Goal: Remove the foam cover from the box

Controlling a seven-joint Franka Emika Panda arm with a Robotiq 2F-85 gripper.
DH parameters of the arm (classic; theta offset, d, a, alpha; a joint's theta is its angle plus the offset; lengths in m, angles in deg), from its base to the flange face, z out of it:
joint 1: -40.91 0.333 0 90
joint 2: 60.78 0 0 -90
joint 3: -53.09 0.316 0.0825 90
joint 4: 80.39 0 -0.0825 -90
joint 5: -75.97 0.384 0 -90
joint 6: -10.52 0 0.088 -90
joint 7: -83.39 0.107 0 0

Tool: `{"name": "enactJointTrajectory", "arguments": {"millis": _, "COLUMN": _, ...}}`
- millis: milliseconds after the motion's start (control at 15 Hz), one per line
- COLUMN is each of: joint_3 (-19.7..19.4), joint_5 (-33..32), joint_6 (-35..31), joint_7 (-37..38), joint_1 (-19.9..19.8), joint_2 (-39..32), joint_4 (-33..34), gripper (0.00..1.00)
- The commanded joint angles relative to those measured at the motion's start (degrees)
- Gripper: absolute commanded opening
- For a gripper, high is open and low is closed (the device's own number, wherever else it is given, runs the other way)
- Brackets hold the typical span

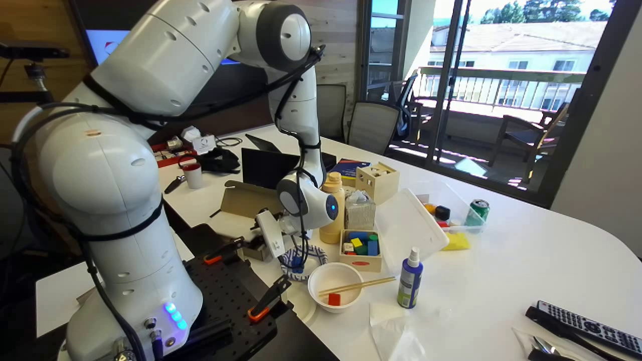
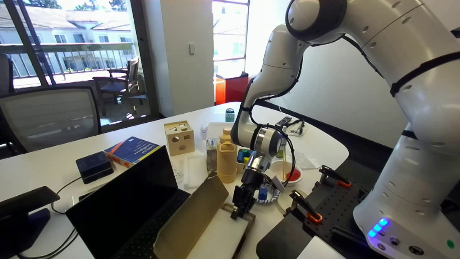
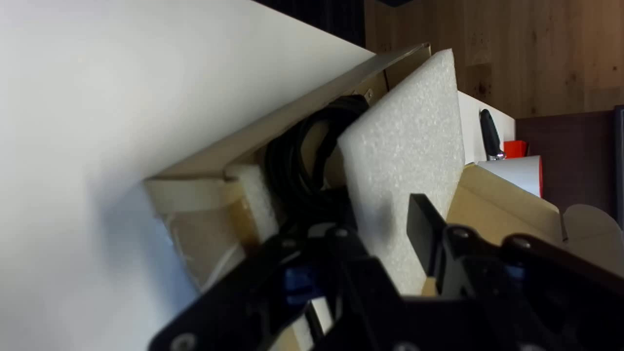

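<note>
Strong daylight fills the tall, dark-framed window — beyond it, a balcony railing, an armchair and a pale building. Indoors, mesh-backed chairs stand beside the white desk — behind them, a wood-plank wall.

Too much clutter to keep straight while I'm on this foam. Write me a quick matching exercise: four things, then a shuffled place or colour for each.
Things:
1. foam cover
2. black cable
3. red piece
4. blue block

Places and colours:
A. in the white bowl
B. coiled inside the cardboard box
C. on the patterned plate
D. white all over

Right pairs: 1-D, 2-B, 3-A, 4-C.
</note>
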Motion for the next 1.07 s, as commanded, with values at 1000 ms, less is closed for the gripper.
{"name": "enactJointTrajectory", "arguments": {"millis": 1000, "joint_3": -3.95, "joint_5": -8.05, "joint_6": 8.7, "joint_7": 1.32, "joint_1": -1.47, "joint_2": 17.96, "joint_4": -8.3, "gripper": 0.01}}
